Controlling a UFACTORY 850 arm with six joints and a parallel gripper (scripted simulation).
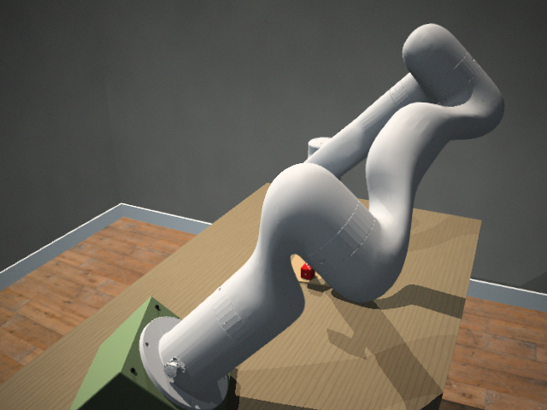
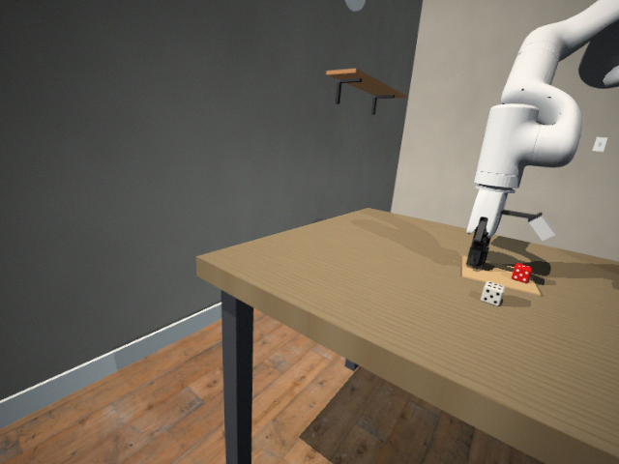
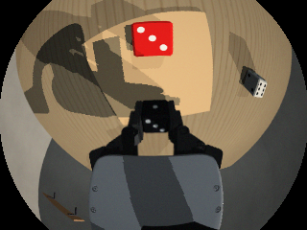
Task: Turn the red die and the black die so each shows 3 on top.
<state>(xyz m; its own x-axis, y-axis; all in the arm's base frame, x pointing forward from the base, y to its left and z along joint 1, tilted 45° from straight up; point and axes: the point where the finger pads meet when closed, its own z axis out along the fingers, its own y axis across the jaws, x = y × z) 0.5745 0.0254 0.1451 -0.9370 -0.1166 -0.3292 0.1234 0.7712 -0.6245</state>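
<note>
My gripper (image 3: 155, 108) is shut on the black die (image 3: 155, 117), down at the near edge of the tan mat (image 3: 168, 64). In the exterior view the gripper (image 2: 475, 262) holds the die at the mat's (image 2: 499, 278) left end, at or just above its surface. The red die (image 3: 153, 38) lies flat on the mat with 3 on top; it also shows in the exterior view (image 2: 521, 273) and the top view (image 1: 307, 271). The white die (image 2: 492, 292) sits on the table just off the mat; it also shows in the wrist view (image 3: 255, 82).
The arm's big links (image 1: 318, 229) hide most of the mat in the top view. A green base block (image 1: 119, 366) stands at the table's near corner. A wall shelf (image 2: 364, 84) hangs far behind.
</note>
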